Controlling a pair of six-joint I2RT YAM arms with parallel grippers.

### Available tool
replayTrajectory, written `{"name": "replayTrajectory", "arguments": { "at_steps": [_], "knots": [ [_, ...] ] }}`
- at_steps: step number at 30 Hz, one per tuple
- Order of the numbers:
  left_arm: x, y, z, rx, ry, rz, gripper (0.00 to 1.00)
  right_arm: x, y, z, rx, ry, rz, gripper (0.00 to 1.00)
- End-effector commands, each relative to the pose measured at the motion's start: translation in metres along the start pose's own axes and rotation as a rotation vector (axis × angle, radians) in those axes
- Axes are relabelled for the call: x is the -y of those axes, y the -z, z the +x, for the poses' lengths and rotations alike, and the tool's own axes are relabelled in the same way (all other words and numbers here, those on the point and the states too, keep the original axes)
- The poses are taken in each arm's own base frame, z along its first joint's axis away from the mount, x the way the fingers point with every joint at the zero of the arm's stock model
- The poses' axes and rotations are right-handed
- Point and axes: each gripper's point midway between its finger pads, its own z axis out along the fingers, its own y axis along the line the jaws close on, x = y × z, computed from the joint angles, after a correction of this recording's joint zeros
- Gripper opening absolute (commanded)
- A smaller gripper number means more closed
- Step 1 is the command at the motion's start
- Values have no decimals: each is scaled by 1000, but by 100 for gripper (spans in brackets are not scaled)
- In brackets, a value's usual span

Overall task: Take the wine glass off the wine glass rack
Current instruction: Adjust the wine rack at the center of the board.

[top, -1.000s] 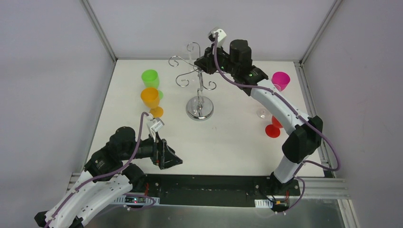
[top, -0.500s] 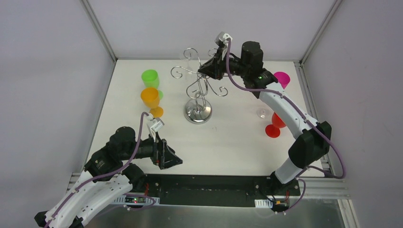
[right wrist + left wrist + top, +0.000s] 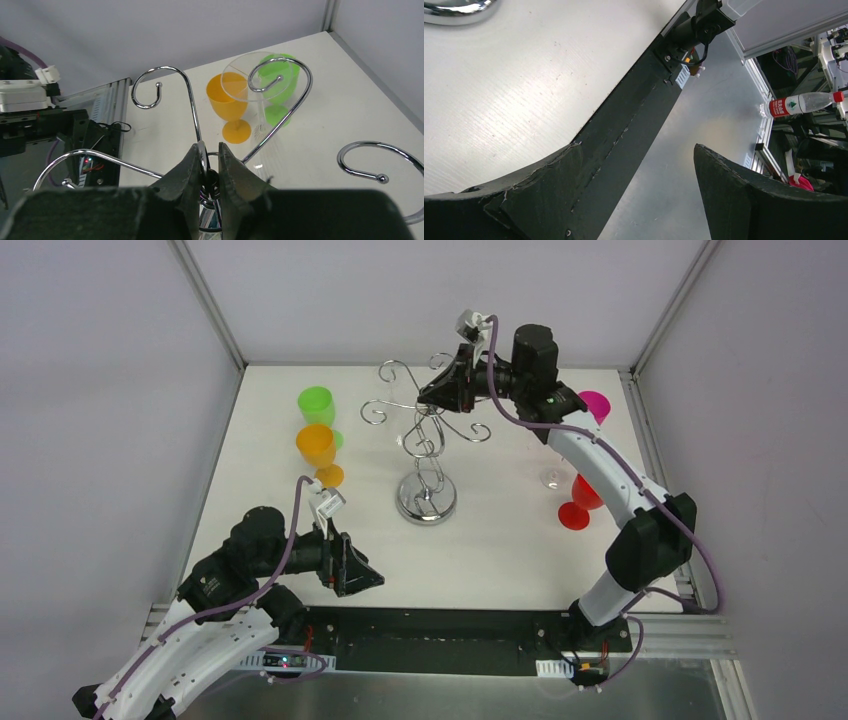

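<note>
The chrome wine glass rack [image 3: 425,502] stands mid-table, leaning, with its scrolled arms [image 3: 372,144] spread round its top. My right gripper [image 3: 437,392] is shut on the rack's top ring, fingers [image 3: 187,165] pinching the wire in the right wrist view. A clear wine glass [image 3: 247,75] hangs upside down from one curled arm, its foot up by the scroll end. My left gripper [image 3: 362,575] hovers near the table's front edge, open and empty [image 3: 636,150]. The rack's mirrored base [image 3: 454,7] shows at the top left corner of the left wrist view.
An orange glass [image 3: 316,445] and a green glass [image 3: 317,402] stand at the back left. A pink glass [image 3: 592,405], a clear glass [image 3: 552,478] and a red glass [image 3: 577,508] are at the right edge. Grey walls enclose the table.
The right gripper has moved toward the front and slightly up with the rack's top in its grip. The rack has tilted and its base has shifted toward the front. The left arm has stayed still.
</note>
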Motion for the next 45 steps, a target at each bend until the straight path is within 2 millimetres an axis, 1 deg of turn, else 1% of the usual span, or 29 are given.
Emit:
{"name": "replayTrajectory", "arguments": {
  "at_steps": [1, 7, 8, 9, 14, 18, 25, 28, 32, 39, 45],
  "knots": [
    [-2, -2, -5, 17, -29, -5, 85, -50, 17, -90, 188, 223, -197, 0],
    [-1, -2, -5, 15, -30, -2, 85, -71, 23, -92, 152, 203, -372, 0],
    [-2, -2, -4, 14, -29, -3, 85, -80, 27, -88, 131, 204, -436, 0],
    [-1, -2, -4, 13, -29, -2, 85, -86, 30, -85, 119, 206, -467, 0],
    [-1, -2, -4, 12, -29, -1, 85, -99, 40, -69, 91, 240, -547, 0],
    [-1, -3, -4, 10, -29, -1, 85, -103, 45, -56, 70, 255, -587, 0],
    [-1, -3, -4, 8, -28, 0, 85, -107, 53, -44, 20, 268, -639, 0],
    [-1, -2, -4, 11, -29, -1, 85, -110, 56, -43, 10, 277, -647, 0],
    [-1, -2, -4, 12, -30, -1, 85, -111, 57, -38, 7, 268, -647, 0],
    [0, -2, -4, 9, -31, 3, 85, -109, 57, -21, 3, 257, -646, 0],
    [-1, -3, -4, 6, -29, 3, 85, -110, 59, -14, -1, 244, -644, 1]
  ]
}}
